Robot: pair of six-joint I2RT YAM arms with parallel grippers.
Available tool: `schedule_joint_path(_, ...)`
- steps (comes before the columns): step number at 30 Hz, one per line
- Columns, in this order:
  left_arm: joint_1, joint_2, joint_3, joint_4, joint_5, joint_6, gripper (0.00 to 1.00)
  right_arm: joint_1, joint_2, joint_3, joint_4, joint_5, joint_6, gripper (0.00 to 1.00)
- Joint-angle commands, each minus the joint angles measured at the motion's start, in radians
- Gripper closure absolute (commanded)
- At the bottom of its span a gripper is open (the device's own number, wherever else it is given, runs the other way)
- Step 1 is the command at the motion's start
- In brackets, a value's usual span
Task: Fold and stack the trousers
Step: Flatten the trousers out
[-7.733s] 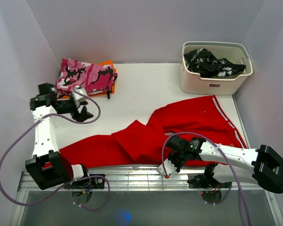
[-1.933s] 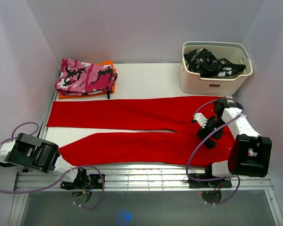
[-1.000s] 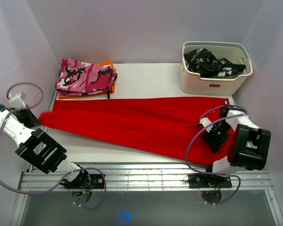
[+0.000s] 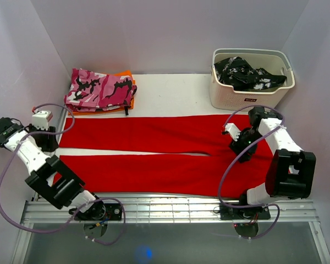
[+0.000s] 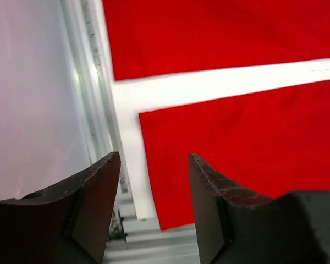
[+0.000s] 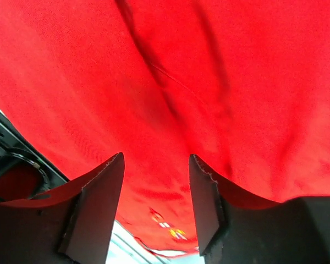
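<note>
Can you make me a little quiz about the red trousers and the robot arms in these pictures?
1. True or false: the red trousers are already folded in half.
2. Where is the black-and-white cloth? A) in a drawer B) in the basket C) on a hanger
3. Fill in: the left gripper hangs open over the ends of the trouser ____.

Key: 1 false, because the two legs lie flat and apart. 2 B. 3 legs.
</note>
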Motion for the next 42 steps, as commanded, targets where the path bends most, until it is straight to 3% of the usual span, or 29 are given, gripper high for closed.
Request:
schedule_joint_path(1, -0.055, 0.095, -0.033, 0.08, -0.027, -0.11, 0.43, 0.012, 0.041, -0.059, 0.061, 0.001, 0.084, 0.46)
schedule_joint_path(7, -0.102, 0.13, -0.147, 0.165, -0.074, -0.147, 0.58, 0.041, 0.063, -0.167, 0.19, 0.023, 0.136, 0.53)
schedule_joint_path(10, -0.143, 0.133, -0.068, 0.155, 0.02, -0.179, 0.61, 0.106, 0.016, -0.303, 0.206, 0.065, 0.084, 0.62)
schedule_joint_path(12, -0.184, 0.15, -0.051, 0.163, 0.022, -0.2, 0.61, 0.116, -0.024, -0.306, 0.183, 0.05, 0.072, 0.63)
schedule_joint_path(16, -0.292, 0.21, 0.032, 0.24, -0.001, -0.294, 0.61, 0.102, -0.043, -0.079, 0.135, -0.038, 0.127, 0.63)
schedule_joint_path(17, -0.34, 0.245, 0.063, 0.255, -0.02, -0.311, 0.61, 0.095, -0.014, 0.049, 0.131, -0.088, 0.148, 0.62)
schedule_joint_path(21, -0.43, 0.357, 0.133, 0.329, -0.071, -0.401, 0.61, 0.091, 0.089, 0.254, 0.198, -0.102, 0.259, 0.62)
schedule_joint_path(28, -0.486, 0.538, 0.227, 0.356, -0.113, -0.468, 0.63, 0.091, 0.28, 0.293, 0.373, 0.036, 0.296, 0.64)
schedule_joint_path(34, -0.486, 0.586, 0.185, 0.343, -0.153, -0.426, 0.65, 0.088, 0.334, 0.17, 0.443, 0.07, 0.254, 0.64)
schedule_joint_path(42, -0.454, 0.465, -0.009, 0.229, -0.226, -0.239, 0.74, 0.088, 0.147, -0.132, 0.379, 0.068, 0.101, 0.66)
